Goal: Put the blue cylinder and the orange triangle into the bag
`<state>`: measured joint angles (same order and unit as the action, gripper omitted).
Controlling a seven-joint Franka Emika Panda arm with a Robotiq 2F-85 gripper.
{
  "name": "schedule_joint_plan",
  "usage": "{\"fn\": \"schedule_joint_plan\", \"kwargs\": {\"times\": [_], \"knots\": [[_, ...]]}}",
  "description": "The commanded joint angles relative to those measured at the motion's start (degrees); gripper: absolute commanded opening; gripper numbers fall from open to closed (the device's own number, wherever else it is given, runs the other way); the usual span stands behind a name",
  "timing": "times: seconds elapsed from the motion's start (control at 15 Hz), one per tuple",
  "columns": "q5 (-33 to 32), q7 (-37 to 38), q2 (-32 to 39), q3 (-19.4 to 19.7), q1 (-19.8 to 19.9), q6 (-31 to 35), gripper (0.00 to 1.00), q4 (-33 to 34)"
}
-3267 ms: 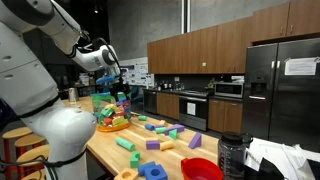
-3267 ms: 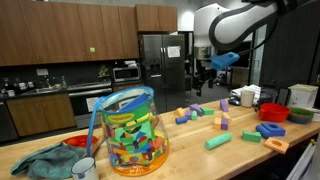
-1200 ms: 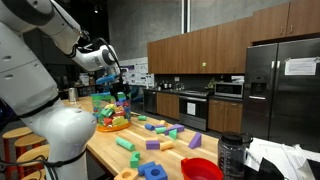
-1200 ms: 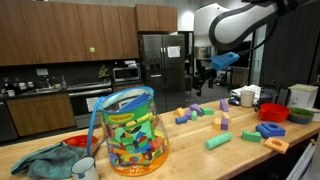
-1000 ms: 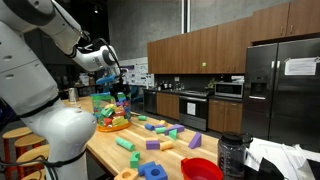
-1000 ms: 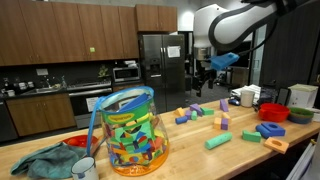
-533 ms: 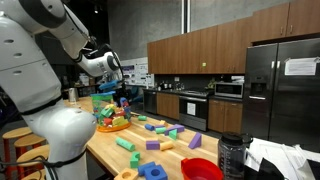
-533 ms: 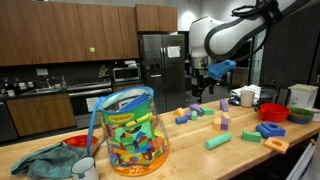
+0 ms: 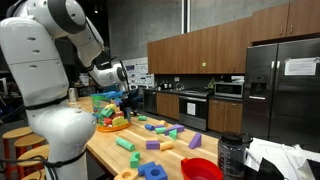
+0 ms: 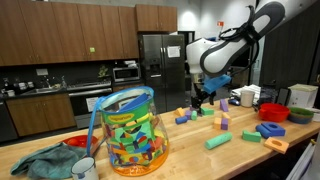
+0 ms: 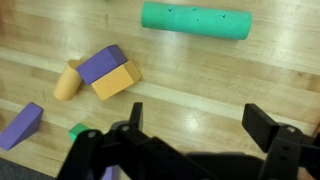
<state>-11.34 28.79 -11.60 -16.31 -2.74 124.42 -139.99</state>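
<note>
The bag [image 10: 133,132] is a see-through soft bag full of many-coloured blocks; in an exterior view it stands near the table's front, and it shows again as the bag [image 9: 110,110] behind the arm. My gripper [image 10: 203,97] hangs well above loose blocks in the middle of the table, away from the bag. In the wrist view my gripper [image 11: 200,122] is open over bare wood, with nothing between its fingers. A blue round block [image 9: 153,171] lies at the table's near end. An orange block [image 10: 277,145] lies beside a blue block [image 10: 270,130]; their shapes are too small to tell.
Under the wrist lie a green cylinder [image 11: 195,20], a purple block [image 11: 102,63] beside an orange block [image 11: 115,80], a yellow cylinder [image 11: 66,82] and a purple wedge [image 11: 22,125]. A red bowl [image 10: 273,112] and a cloth [image 10: 45,160] sit on the table.
The arm has swung down from high above the table to nearer the loose blocks. The gripper has stayed open.
</note>
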Motion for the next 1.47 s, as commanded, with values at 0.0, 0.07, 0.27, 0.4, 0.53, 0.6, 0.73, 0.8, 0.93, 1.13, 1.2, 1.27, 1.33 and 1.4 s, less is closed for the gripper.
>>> {"fn": "schedule_joint_plan", "kwargs": {"times": [0.0,0.07,0.27,0.4,0.53,0.6,0.73,0.8,0.93,1.13,1.2,1.27,1.33,1.4], "knots": [[-2.33,2.61,2.94,1.60,-0.61,3.24,1.00,-1.86],[-2.69,3.18,4.06,1.90,-0.64,3.63,1.00,-2.11],[-4.01,5.43,6.86,2.95,-0.68,9.54,1.00,-3.36],[-3.39,6.21,8.67,3.94,-0.94,17.92,1.00,-4.09],[-3.23,6.44,10.46,4.59,-1.38,23.78,1.00,-4.25],[-3.60,6.94,11.07,4.92,-1.61,26.82,1.00,-4.48],[-5.02,7.83,12.44,5.68,-2.07,31.11,1.00,-4.32],[-6.71,8.85,13.01,6.20,-2.29,32.77,1.00,-4.20],[-11.32,12.02,13.86,5.88,-1.20,35.01,1.00,-3.85],[-20.83,18.97,13.96,7.10,-1.30,34.76,1.00,-2.97],[-16.16,15.19,13.87,6.30,-1.38,34.68,1.00,-3.68],[-18.33,17.04,13.88,6.52,-1.38,34.68,1.00,-3.51],[-19.12,17.72,13.88,6.62,-1.38,34.68,1.00,-3.39],[-19.24,17.80,13.88,6.67,-1.38,34.68,1.00,-3.30]]}}
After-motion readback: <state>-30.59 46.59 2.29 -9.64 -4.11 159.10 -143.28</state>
